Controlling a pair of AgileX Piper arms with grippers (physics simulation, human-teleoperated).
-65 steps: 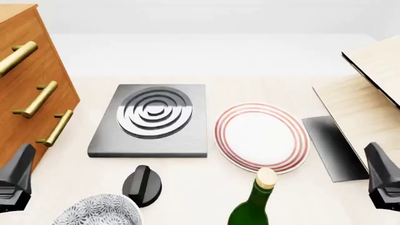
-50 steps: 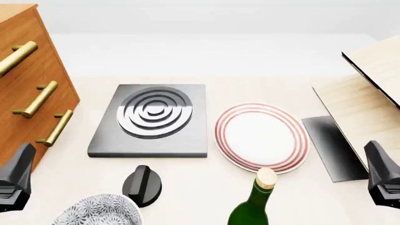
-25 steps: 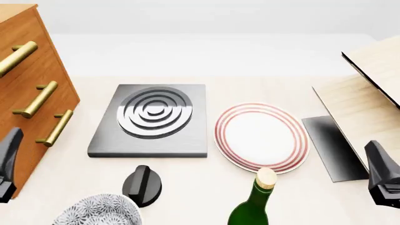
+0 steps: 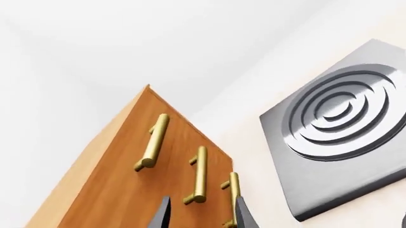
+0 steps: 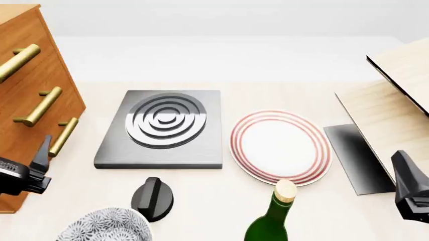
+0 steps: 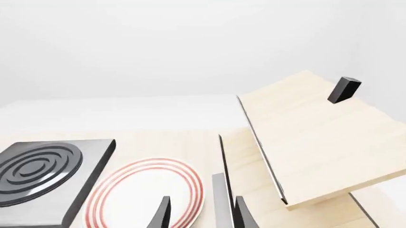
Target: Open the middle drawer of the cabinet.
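The cabinet stands at the table's left edge in the front view, three brass-handled drawer fronts stacked on its face. The middle drawer sits flush w/ the ones above and below it, its bar handle untouched. The left gripper hovers low just in front of the cabinet, near the bottom handle but apart from it; in the left wrist view its two dark fingertips show a narrow gap w/ nothing between them, pointed toward the lower handles. The right gripper hangs at the table's right edge, well apart from the cabinet, beside the pale wooden boards; the right wrist view shows its jaws likewise slightly parted and empty. Center table: a grey hob plate w/ concentric rings, a red-rimmed plate just beside it, a black knob in front. A green bottle w/ cork and a patterned bowl sit at the near edge.
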